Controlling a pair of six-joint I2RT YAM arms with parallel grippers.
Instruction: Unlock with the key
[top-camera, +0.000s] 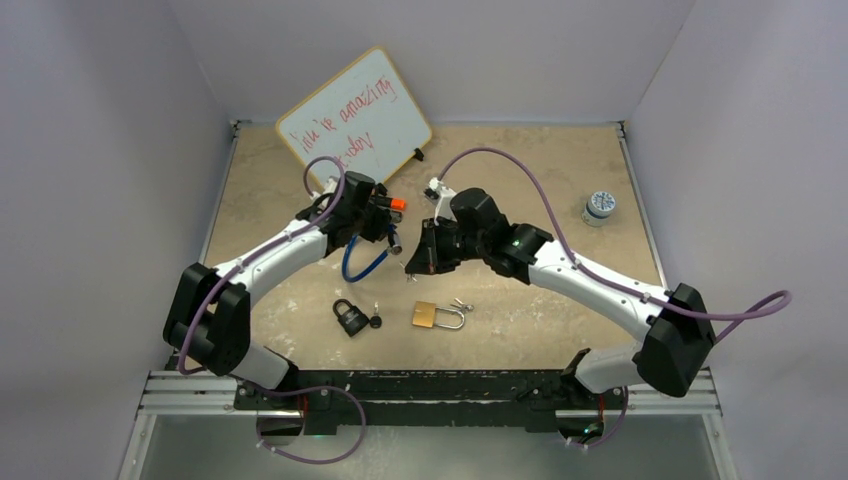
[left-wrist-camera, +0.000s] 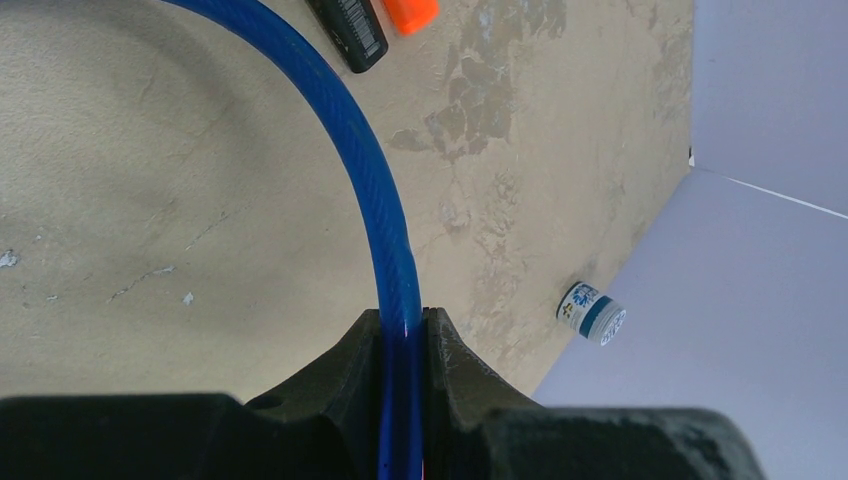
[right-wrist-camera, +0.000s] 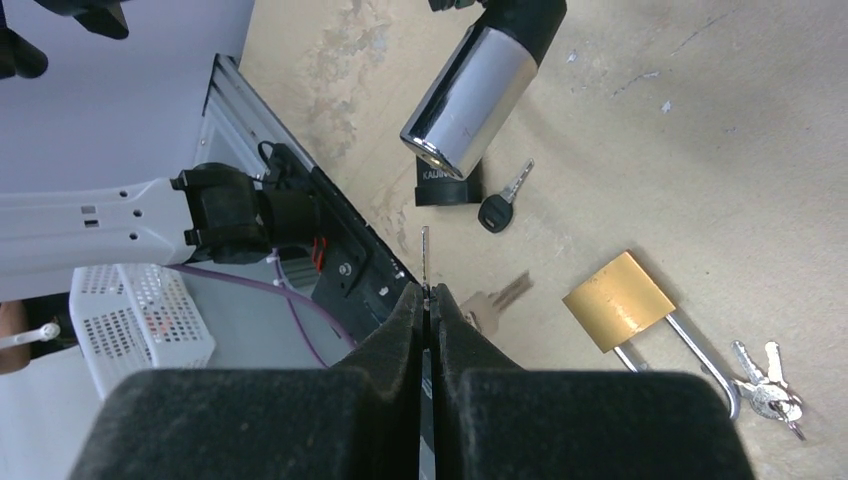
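Note:
My left gripper (left-wrist-camera: 403, 325) is shut on the blue cable (left-wrist-camera: 350, 130) of a cable lock, held above the table. In the top view the left gripper (top-camera: 377, 216) is at mid-table and the cable (top-camera: 362, 264) loops below it. The lock's chrome cylinder (right-wrist-camera: 470, 95) hangs end-down, its keyhole face toward my right gripper. My right gripper (right-wrist-camera: 428, 295) is shut on a thin key (right-wrist-camera: 426, 255), whose blade sticks out edge-on from the fingertips. The blade's tip is short of the cylinder (top-camera: 394, 240) and apart from it. In the top view the right gripper (top-camera: 414, 262) is just right of the cylinder.
A black padlock (top-camera: 350, 318) with a black-headed key (top-camera: 376, 321) lies near the front edge. A brass padlock (top-camera: 430, 316) lies beside it with a bunch of keys (top-camera: 461, 305). A whiteboard (top-camera: 355, 115) leans at the back, an orange-capped marker (top-camera: 398, 204) lies below it, and a small jar (top-camera: 599, 207) stands at the right.

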